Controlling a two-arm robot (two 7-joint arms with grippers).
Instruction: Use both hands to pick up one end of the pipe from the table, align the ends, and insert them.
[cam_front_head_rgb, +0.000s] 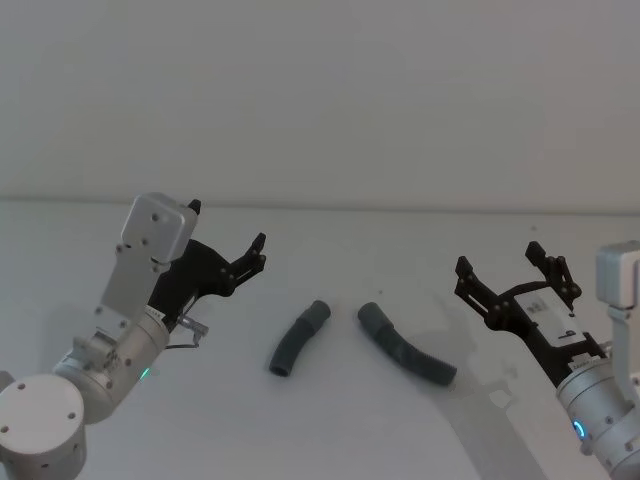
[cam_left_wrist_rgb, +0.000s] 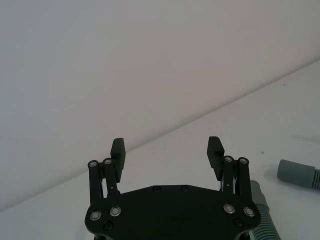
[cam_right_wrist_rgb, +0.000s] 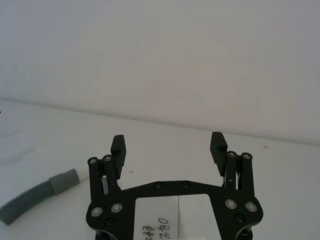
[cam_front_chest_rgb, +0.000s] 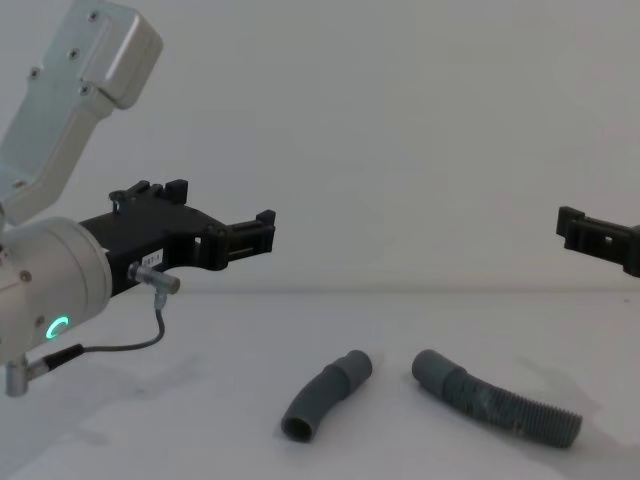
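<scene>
On table (cam_front_head_rgb: 330, 440), elbow (cam_front_head_rgb: 298, 339) and corrugated hose (cam_front_head_rgb: 405, 357) lie close, unjoined — left gripper (cam_front_head_rgb: 228, 224), right gripper (cam_front_head_rgb: 498, 258) hover, both splayed, empty.

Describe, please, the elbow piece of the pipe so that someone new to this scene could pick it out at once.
On the white table, two dark grey pipe pieces lie near the middle, not touching. The elbow is the one on the robot's left. It is short, ribbed and gently bent, whereas the corrugated hose beside it is longer.

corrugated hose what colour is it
The hose is dark grey and ribbed; clearest in the chest view.
</scene>
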